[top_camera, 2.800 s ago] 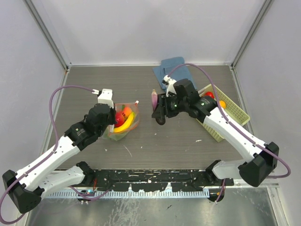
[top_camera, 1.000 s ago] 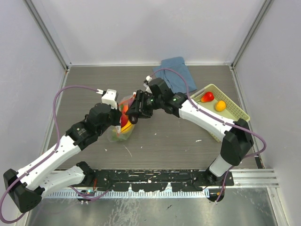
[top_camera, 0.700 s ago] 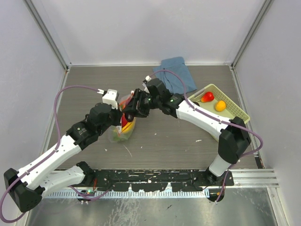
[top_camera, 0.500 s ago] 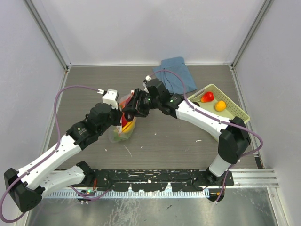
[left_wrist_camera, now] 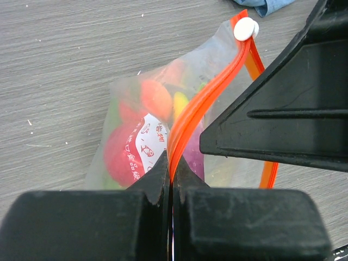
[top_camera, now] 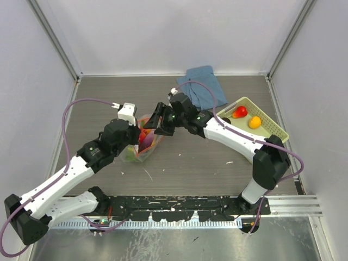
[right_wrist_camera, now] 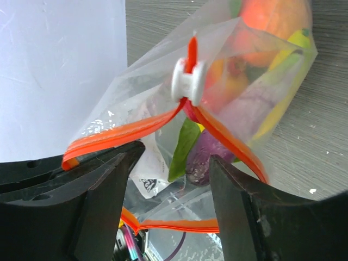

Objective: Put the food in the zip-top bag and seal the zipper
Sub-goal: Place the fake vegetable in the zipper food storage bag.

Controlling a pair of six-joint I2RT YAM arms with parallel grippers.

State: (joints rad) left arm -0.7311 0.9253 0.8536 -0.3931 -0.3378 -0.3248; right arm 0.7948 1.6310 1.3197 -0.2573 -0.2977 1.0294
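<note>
The clear zip-top bag stands on the table with its mouth held up. My left gripper is shut on the orange-red zipper; the white slider sits at the strip's far end. Inside the bag lie a red fruit, an orange fruit, a green leaf, a banana and the purple eggplant. My right gripper hangs open just above the bag's mouth, with nothing between its fingers. From above, the right gripper is just right of the left gripper.
A pale yellow-green basket at the right holds a red fruit and an orange fruit. A folded blue cloth lies at the back. Grey walls enclose the table on three sides.
My right gripper carried the eggplant left to the bag's mouth, opened wider and drew back slightly; the eggplant now lies inside the bag. The left gripper has kept its hold on the zipper.
</note>
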